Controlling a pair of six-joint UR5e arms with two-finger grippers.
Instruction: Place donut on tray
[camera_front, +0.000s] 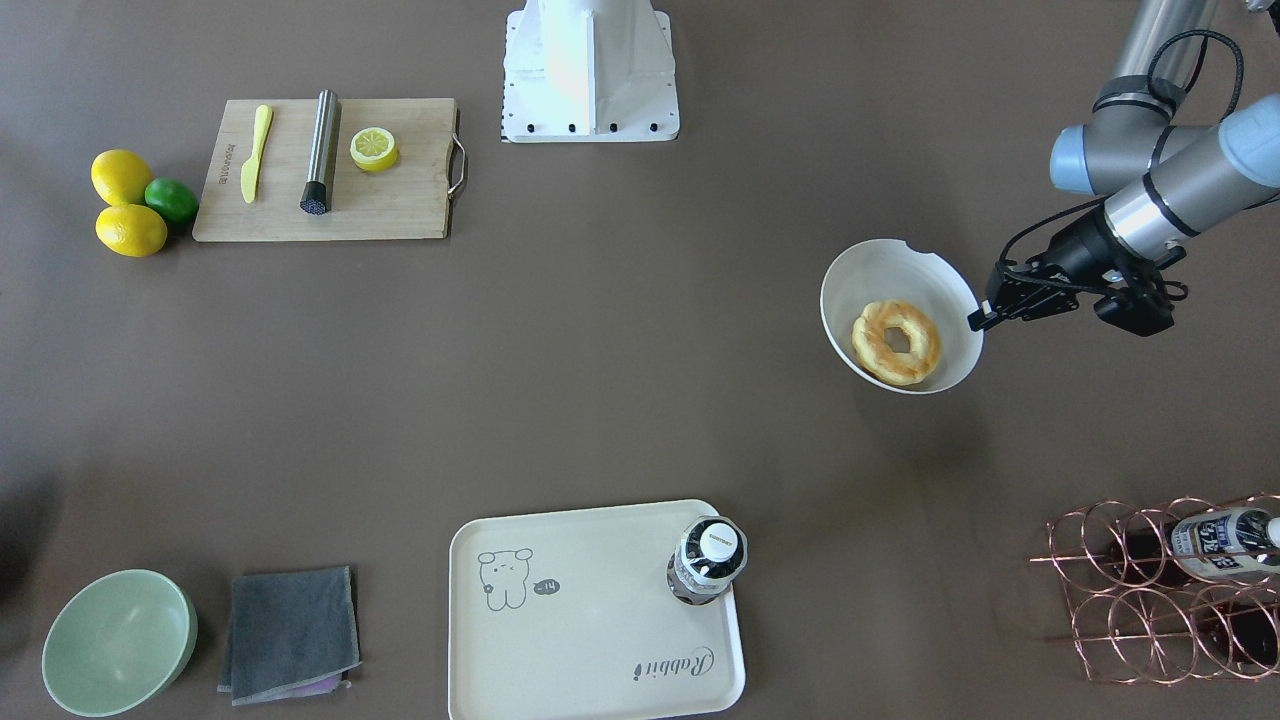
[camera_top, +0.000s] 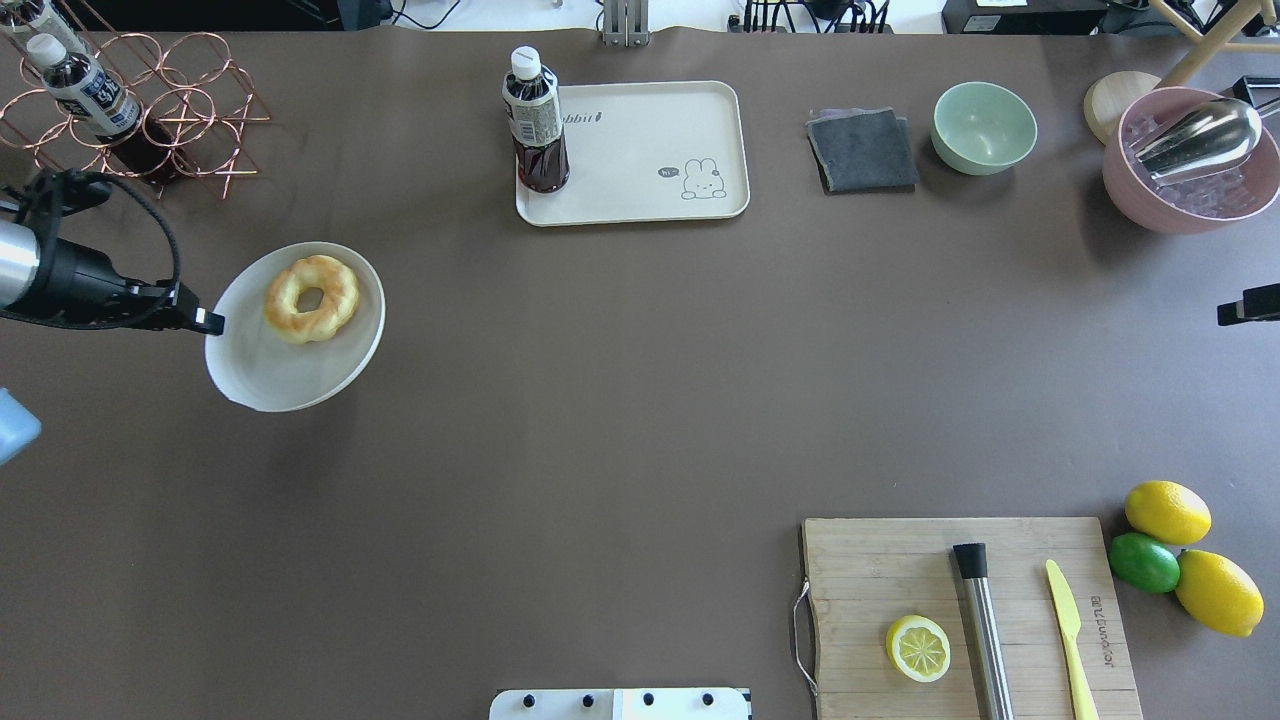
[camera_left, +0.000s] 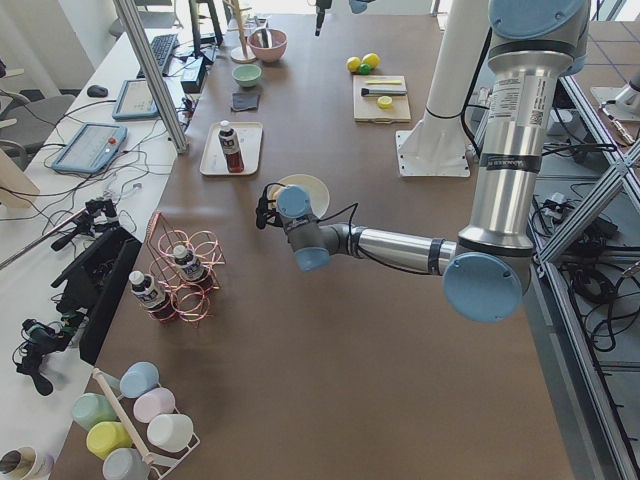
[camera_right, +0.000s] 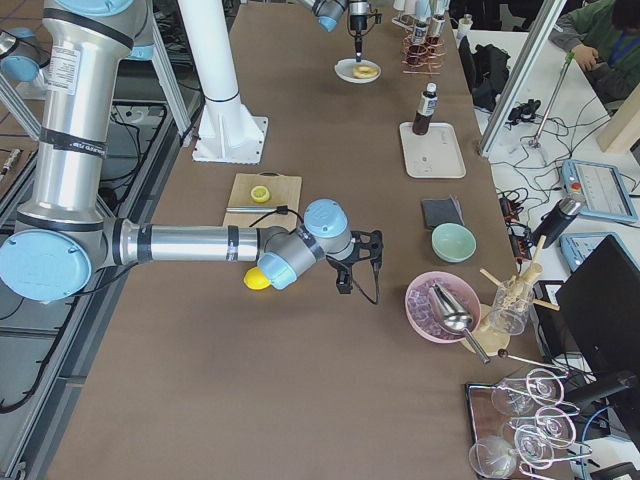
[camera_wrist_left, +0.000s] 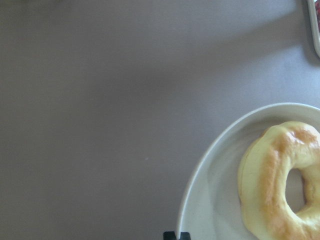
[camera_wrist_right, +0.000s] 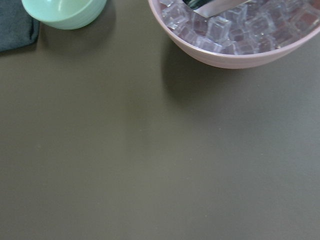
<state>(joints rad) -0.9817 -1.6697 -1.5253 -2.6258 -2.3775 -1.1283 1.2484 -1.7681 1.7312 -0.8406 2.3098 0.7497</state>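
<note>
The left gripper is pinching the rim of a white plate, its 2 fingers closed on the edge. The plate appears lifted off the brown table, with a shadow under it. The donut lies flat on the plate, apart from the fingertips. The tray sits well apart at the table's far side from the robot, with 1 bottle standing upright in its corner. The right gripper hangs over bare table near a pink bowl of ice; it is spread wide.
</note>
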